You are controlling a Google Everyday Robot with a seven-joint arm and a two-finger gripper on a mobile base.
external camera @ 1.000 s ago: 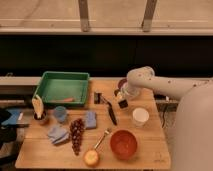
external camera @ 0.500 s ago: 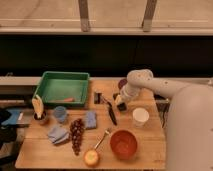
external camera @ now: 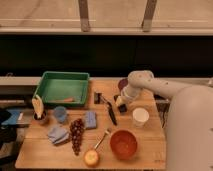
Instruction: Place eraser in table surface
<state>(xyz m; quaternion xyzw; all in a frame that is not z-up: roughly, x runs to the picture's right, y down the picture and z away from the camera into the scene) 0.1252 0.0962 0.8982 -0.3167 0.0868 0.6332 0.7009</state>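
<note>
Wooden table surface [external camera: 145, 140], eraser [external camera: 121, 108] directly under end effector [external camera: 120, 103], grip indiscernible.

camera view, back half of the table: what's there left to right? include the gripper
green tray → small dark upright item → black-handled utensil → gripper, low over the table surface → white cup.

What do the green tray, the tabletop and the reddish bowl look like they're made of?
The green tray looks like plastic: uniform colour, smooth moulded rim. The tabletop seems to be light wood with a matte finish and faint plank lines. The reddish bowl could be plastic or glazed ceramic; its smooth, even surface leaves that open. The gripper sits low over the table, left of the white cup.
</note>
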